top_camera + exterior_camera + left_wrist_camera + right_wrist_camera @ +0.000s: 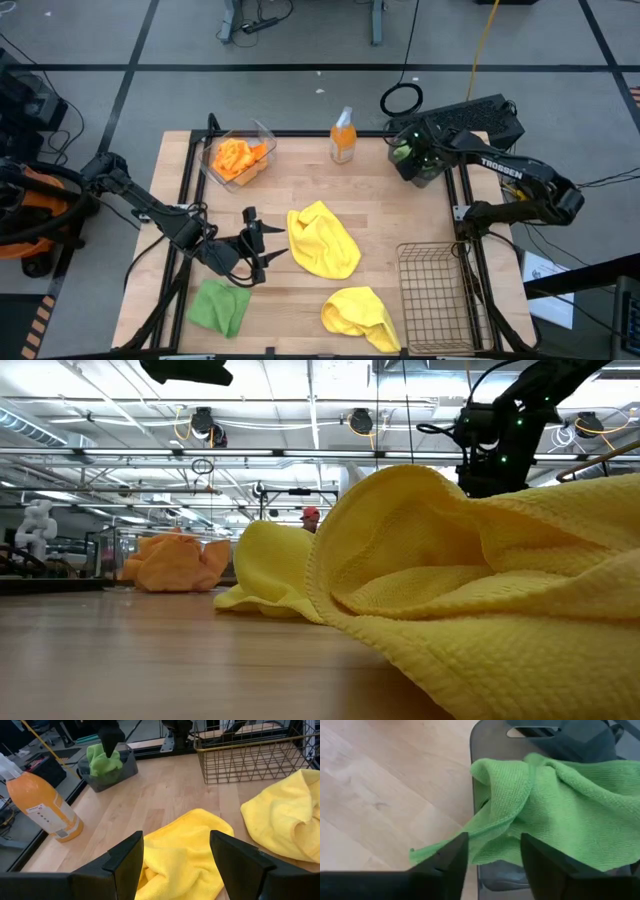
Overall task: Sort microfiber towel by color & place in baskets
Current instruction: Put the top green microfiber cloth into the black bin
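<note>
My left gripper (262,246) (175,865) is open, high over the table just left of a crumpled yellow towel (322,240) (186,845). A second yellow towel (360,315) (285,815) lies near the front edge, and a green towel (220,305) lies flat at the front left. The clear basket (262,133) holds orange towels (238,158). My right gripper (492,865) is open over the dark basket (428,172) (490,740), which holds a green towel (560,815) whose edge drapes over the rim. The wire basket (435,295) stands at the front right. My right gripper stands open, from above, over the green towel's draped edge (490,835) at the dark basket's rim. I cannot tell whether its fingers touch the cloth.
An orange spray bottle (343,137) (45,805) stands at the far edge between the clear and dark baskets. Bare wood lies between the bottle and the yellow towels. A black frame rail runs along the table's sides.
</note>
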You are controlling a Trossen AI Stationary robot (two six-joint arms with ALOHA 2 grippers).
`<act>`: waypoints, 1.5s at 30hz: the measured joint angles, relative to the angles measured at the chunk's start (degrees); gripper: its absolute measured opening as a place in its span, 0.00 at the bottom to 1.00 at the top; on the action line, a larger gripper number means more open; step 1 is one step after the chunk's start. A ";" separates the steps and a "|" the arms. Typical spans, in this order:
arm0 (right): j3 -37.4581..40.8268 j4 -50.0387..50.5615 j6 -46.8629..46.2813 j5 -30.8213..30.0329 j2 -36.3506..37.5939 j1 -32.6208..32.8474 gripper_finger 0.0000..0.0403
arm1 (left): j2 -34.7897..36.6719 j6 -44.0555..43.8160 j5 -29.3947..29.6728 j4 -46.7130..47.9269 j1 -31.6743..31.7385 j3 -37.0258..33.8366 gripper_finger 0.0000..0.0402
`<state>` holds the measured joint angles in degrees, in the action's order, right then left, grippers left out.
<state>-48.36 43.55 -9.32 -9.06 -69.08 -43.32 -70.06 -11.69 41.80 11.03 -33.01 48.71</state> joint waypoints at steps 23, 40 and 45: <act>0.00 -4.70 8.39 -11.58 -7.01 -5.64 0.03 | 0.00 0.02 -0.04 -0.03 0.00 0.00 0.59; -1.68 -3.80 7.41 -2.69 -13.08 -7.90 0.11 | 0.00 -0.04 -1.51 -0.02 -0.01 0.00 0.59; -5.47 2.55 8.12 -3.50 -9.70 -7.90 0.33 | 0.00 -0.04 -1.51 -0.02 0.00 0.00 0.59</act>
<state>-53.82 46.11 -1.20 -12.56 -78.78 -51.22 -70.06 -11.73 40.29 11.00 -33.01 48.71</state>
